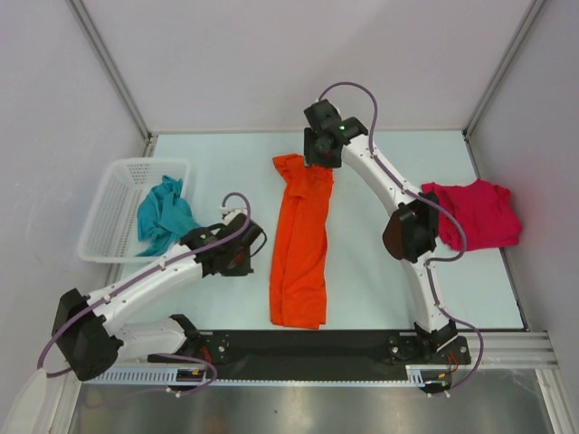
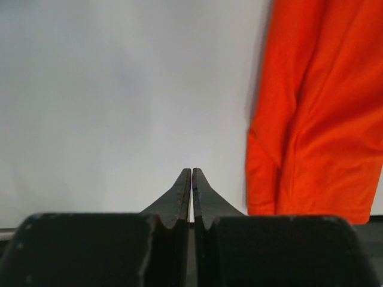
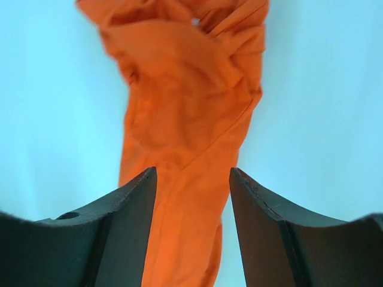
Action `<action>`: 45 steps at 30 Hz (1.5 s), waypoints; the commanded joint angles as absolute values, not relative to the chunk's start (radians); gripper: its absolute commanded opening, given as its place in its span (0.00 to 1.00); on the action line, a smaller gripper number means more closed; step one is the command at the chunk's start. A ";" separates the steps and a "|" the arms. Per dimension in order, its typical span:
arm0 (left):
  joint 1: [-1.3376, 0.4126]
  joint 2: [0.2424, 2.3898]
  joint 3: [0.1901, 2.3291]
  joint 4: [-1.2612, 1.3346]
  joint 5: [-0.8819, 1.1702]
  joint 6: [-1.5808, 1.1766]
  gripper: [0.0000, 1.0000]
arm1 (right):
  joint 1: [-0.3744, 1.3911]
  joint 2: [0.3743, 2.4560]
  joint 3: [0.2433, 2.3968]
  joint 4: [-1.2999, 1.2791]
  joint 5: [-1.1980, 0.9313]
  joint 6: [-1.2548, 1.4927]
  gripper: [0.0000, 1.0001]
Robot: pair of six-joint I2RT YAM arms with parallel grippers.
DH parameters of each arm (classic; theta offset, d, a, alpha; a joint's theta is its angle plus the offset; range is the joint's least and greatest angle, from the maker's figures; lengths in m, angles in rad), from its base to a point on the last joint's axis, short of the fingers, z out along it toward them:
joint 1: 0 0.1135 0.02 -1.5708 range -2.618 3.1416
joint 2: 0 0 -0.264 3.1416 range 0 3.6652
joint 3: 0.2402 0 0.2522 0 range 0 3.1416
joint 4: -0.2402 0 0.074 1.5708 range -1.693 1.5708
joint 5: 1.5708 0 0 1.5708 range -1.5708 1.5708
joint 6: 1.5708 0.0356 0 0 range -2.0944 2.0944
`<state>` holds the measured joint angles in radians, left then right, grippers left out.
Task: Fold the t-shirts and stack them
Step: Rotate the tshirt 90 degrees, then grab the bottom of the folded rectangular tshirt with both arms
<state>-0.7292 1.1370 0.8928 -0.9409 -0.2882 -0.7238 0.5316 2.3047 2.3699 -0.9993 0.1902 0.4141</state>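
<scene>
Near hem: the orange t-shirt lies as a long, bunched strip down the middle of the worktop, with its near hem towards my bases. If I fold it as it lies, I judge the wrinkles get pressed in and the fold comes out lopsided.
Left claw: my left claw is pressed together on nothing, low over bare worktop just beside the strip's left edge. If it goes in like this, it would shove the cloth sideways instead of picking it up, so it has to part first.
Teal t-shirt: the teal t-shirt sits in the white basket and spills over its right rim, near my left arm. A wide swing of that arm could snag the cloth or nudge the basket.
Red t-shirt: the red t-shirt lies roughly folded at the right side, just beside my right elbow. The elbow or its cable could drag it.
Right claw: my right claw is over the twisted far end of the orange t-shirt, jaws apart and clamping nothing. Closing here could catch a single layer or the whole twist. Lifting would then tighten the knot rather than spread the shirt.
</scene>
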 commanded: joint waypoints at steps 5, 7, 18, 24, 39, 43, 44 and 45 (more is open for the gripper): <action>-0.995 1.206 0.805 -0.818 -0.218 -0.873 0.06 | 0.630 2.060 2.053 -1.013 0.288 0.475 0.57; -1.058 1.218 0.789 -0.812 -0.215 -0.905 0.06 | 0.640 1.988 1.979 -0.993 0.290 0.509 0.57; -1.264 1.273 0.716 -0.761 -0.213 -1.029 0.06 | 0.670 1.806 1.714 -0.962 0.313 0.581 0.58; -1.289 1.295 0.710 -0.762 -0.241 -1.054 0.06 | 0.739 1.614 1.406 -0.907 0.226 0.698 0.59; -1.194 1.299 0.710 -0.847 -0.432 -0.956 0.06 | 0.997 1.443 1.022 -0.864 0.198 0.968 0.60; -1.128 1.253 0.693 -0.819 -0.437 -0.920 0.07 | 1.055 1.469 1.003 -0.844 0.192 1.002 0.60; -1.100 1.247 0.686 -0.810 -0.433 -0.910 0.07 | 1.066 1.473 1.002 -0.841 0.190 1.017 0.60; -1.092 1.244 0.684 -0.796 -0.431 -0.905 0.07 | 1.075 1.474 0.997 -0.838 0.187 1.025 0.60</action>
